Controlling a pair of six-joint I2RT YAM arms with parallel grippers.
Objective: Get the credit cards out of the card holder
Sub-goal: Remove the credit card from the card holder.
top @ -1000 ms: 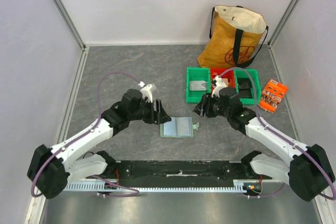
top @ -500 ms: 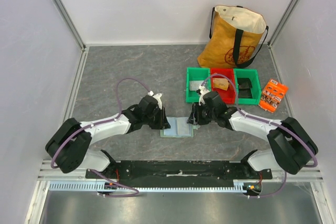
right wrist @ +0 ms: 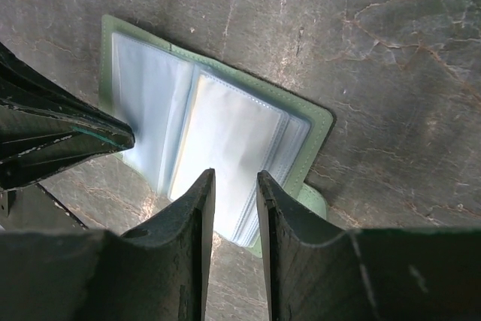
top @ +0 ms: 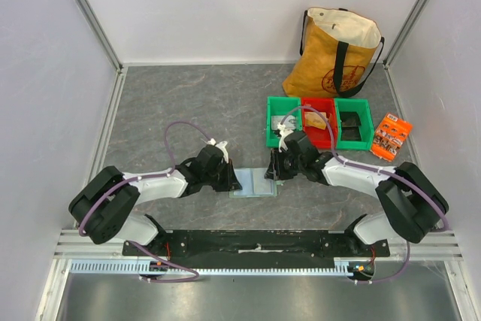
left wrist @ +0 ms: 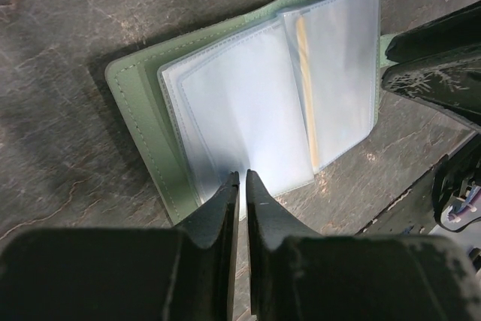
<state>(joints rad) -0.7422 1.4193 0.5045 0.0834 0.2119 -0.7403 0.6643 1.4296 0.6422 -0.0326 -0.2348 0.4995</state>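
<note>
The pale-green card holder (top: 254,183) lies open on the grey table between both arms, its clear pocket sheets facing up. In the left wrist view a tan-gold credit card (left wrist: 304,88) shows as a thin strip inside a pocket of the card holder (left wrist: 143,110). My left gripper (top: 236,183) is down at the holder's left edge, and its jaws (left wrist: 240,178) are shut on the rim of a pocket sheet. My right gripper (top: 270,174) sits at the right edge, open (right wrist: 235,177), with the pocket sheets of the card holder (right wrist: 319,122) under the gap. The small tab (right wrist: 312,202) pokes out beside it.
Behind the right arm stand a green bin (top: 282,121), a red bin (top: 319,122) and another green bin (top: 353,122). A yellow tote bag (top: 334,54) stands at the back right, with an orange packet (top: 391,137) near the right wall.
Both grippers have come inward and down to the holder's two edges. The left jaws have closed from wide to nearly touching; the right jaws have narrowed.
</note>
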